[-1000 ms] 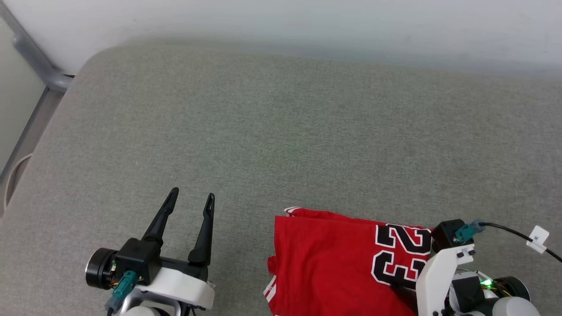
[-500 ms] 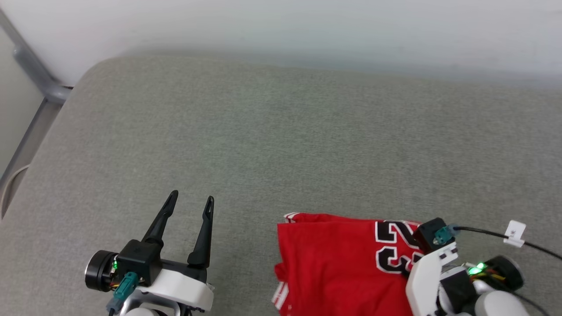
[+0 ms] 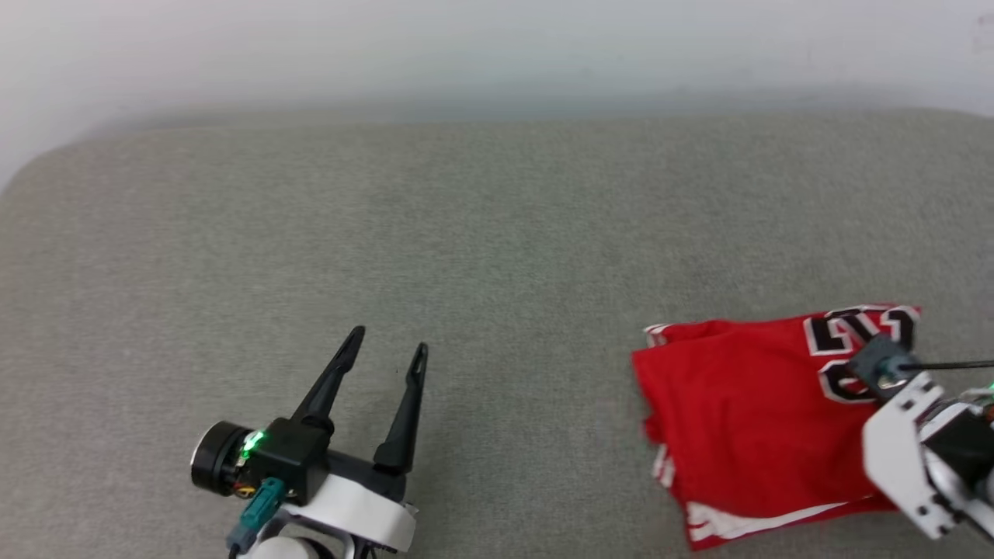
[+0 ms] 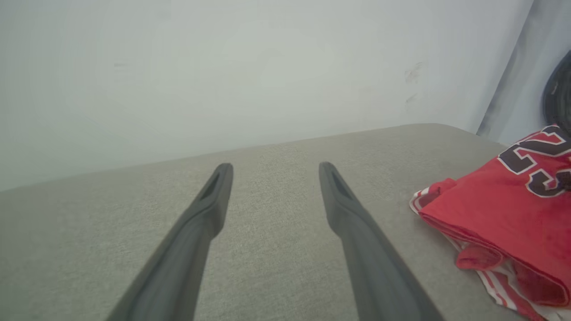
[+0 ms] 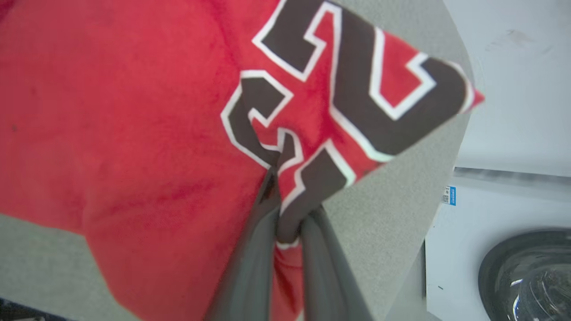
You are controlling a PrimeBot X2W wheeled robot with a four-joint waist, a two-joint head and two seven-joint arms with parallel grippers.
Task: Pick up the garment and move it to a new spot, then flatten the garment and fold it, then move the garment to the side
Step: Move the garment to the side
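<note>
The right gripper [image 5: 285,203] pinches the numbered edge of the folded red jersey T-shirt [image 3: 738,411], apparently to shift it aside; the left gripper [image 3: 388,339] stands spread, idle

Light is soft and even, with no hard shadows on the grey padded worktop [image 3: 497,233]. The head view is motion-blurred: the shirt [image 3: 738,404] and the white arm [image 3: 905,458] at the right edge are smeared, and the worktop's far edge melts into the pale wall [image 3: 497,46]. A green lamp [image 3: 252,442] glows brightly. In both wrist views the near fingers [image 4: 196,232] are out of focus and straight edges bow. Glare spots the dark glass [image 5: 531,276].
</note>
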